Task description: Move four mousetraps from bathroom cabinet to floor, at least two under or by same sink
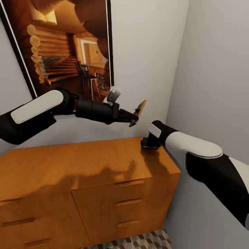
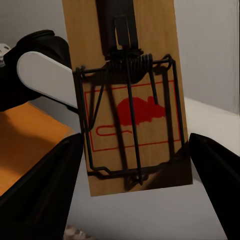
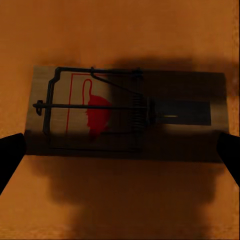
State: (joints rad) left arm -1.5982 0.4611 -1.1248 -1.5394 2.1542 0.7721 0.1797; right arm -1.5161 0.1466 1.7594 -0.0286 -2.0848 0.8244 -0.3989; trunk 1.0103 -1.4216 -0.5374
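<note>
My left gripper point(image 1: 136, 117) holds one mousetrap point(image 1: 140, 110) in the air above the cabinet point(image 1: 86, 166), tilted on edge. In the left wrist view this mousetrap point(image 2: 132, 100) shows its red mouse print and wire spring, with the gripper point(image 2: 132, 165) shut on its long edges. My right gripper point(image 1: 150, 143) is down at the cabinet top's back right corner. There a second mousetrap point(image 3: 125, 112) lies flat on the wood, and the right gripper point(image 3: 120, 155) stands open with a finger just past each short end.
A large framed picture point(image 1: 65, 45) hangs on the wall behind the cabinet. A grey side wall point(image 1: 214, 86) stands close on the right. A strip of patterned bathroom floor point(image 1: 145, 240) shows below the cabinet's drawers point(image 1: 129, 202).
</note>
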